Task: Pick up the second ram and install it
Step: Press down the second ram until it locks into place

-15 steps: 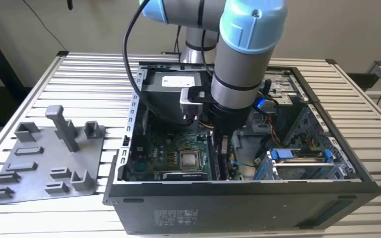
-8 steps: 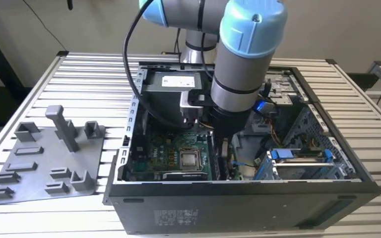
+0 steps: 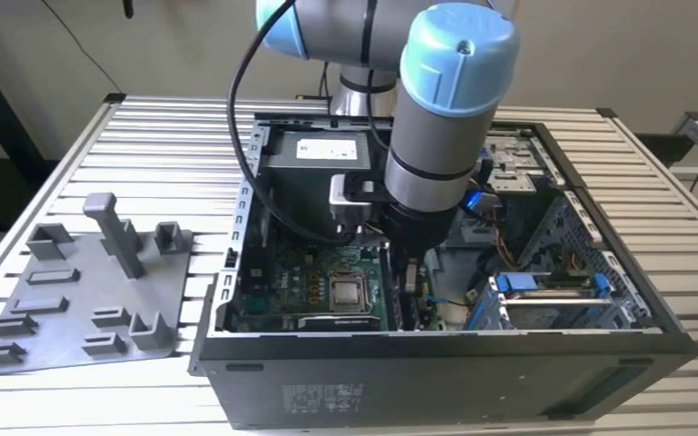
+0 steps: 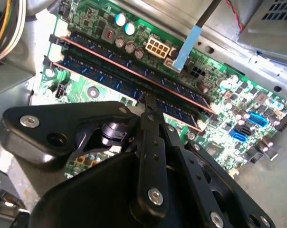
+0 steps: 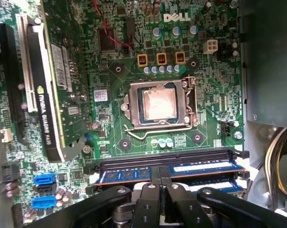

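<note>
While the closed black fingers (image 4: 150, 107) bear on the slim dark-blue memory stick (image 5: 207, 167), pressure should stay square over its slot.

White logo on motherboard (image 5: 110, 71); lettering along card (image 5: 44, 102).

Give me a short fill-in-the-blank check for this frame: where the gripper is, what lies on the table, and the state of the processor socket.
1. The gripper is down inside the open computer ____.
2. It sits right over the memory sticks in the ____.
3. The grey plastic tray lies on the ____ beside the case.
4. The processor has no ____ mounted on it.

Missing words: case; motherboard; table; cooler
</note>
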You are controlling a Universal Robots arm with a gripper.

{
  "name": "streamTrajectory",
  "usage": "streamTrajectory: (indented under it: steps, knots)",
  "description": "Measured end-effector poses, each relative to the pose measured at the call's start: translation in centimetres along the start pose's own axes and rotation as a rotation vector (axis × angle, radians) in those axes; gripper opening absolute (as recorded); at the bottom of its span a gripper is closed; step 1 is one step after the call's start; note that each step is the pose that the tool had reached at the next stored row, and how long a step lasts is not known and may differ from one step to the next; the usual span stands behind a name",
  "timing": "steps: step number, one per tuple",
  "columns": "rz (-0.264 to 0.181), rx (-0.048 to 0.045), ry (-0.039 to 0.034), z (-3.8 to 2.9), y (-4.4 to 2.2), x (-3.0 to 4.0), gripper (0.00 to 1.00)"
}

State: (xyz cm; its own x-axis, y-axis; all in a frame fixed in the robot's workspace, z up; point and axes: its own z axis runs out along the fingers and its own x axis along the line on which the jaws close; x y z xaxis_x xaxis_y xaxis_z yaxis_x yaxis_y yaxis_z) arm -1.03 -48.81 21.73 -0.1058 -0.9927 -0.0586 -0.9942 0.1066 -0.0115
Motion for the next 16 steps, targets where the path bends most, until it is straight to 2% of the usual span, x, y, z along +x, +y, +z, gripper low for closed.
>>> streamTrajectory:
  steps: [2, 4, 5, 13, 14, 16]
  knots:
    - [-0.001, -0.0002, 0.0009, -0.17, -0.01, -0.05, 0.11]
    - [-0.001, 0.0004, -0.0044, -0.82, -0.02, -0.12, 0.11]
    - [-0.001, 0.0000, -0.0020, -1.40, -0.02, -0.12, 0.11]
    - [-0.001, 0.0000, -0.0015, -4.95, -0.06, -0.31, 0.11]
    - [-0.001, 0.0001, -0.0019, -5.20, -0.06, -0.32, 0.11]
    - [-0.001, 0.0000, -0.0018, -5.29, -0.07, -0.33, 0.11]
